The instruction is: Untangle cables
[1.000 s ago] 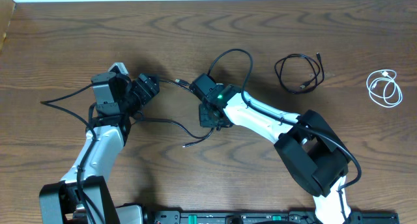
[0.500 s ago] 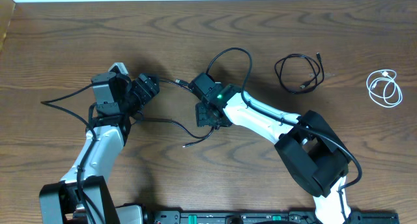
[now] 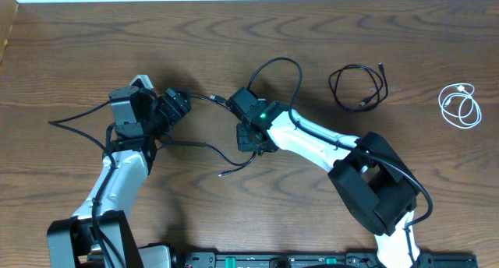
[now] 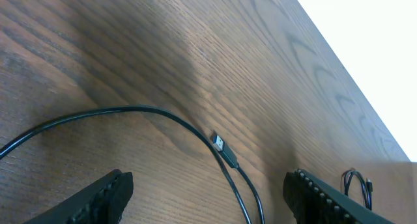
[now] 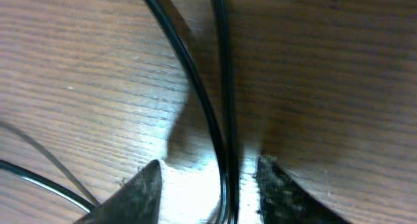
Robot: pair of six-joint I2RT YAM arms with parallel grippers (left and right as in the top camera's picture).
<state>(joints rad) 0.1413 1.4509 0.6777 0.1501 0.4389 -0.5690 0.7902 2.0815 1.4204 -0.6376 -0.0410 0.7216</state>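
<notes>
- The wooden worktop (image 3: 78, 50) carries both arms and all three cables.
- The left end effector (image 4: 208, 183) hovers over the left half of the worktop. It is open, its jaws wide apart and holding nothing.
- In the left wrist view, the long black cable (image 4: 130, 108) lies flat on the wood below those jaws. It arcs in from the left edge and bends down between the two fingers (image 4: 104, 196).
- A small plug (image 4: 223, 148) lies on the wood right beside that strand, also under the open jaws.
- From overhead, this cable sprawls loosely across the middle of the worktop. One strand reaches from the left arm toward the right arm, and a thin free end lies below it.
- The right end effector (image 5: 208, 164) is down at the worktop near the centre, astride two strands of the same black cable.
- In the right wrist view, the strands run side by side through the gap. A little bare wood shows between them and each finger, so the jaws stand partly open and are not clamped.
- To the right of that arm, a second black cable (image 3: 383, 85) lies in a loose coil by itself, well apart from both arms.
- At the far right, the short white cable (image 3: 458, 104) lies in a small coil, apart from the black coil.
</notes>
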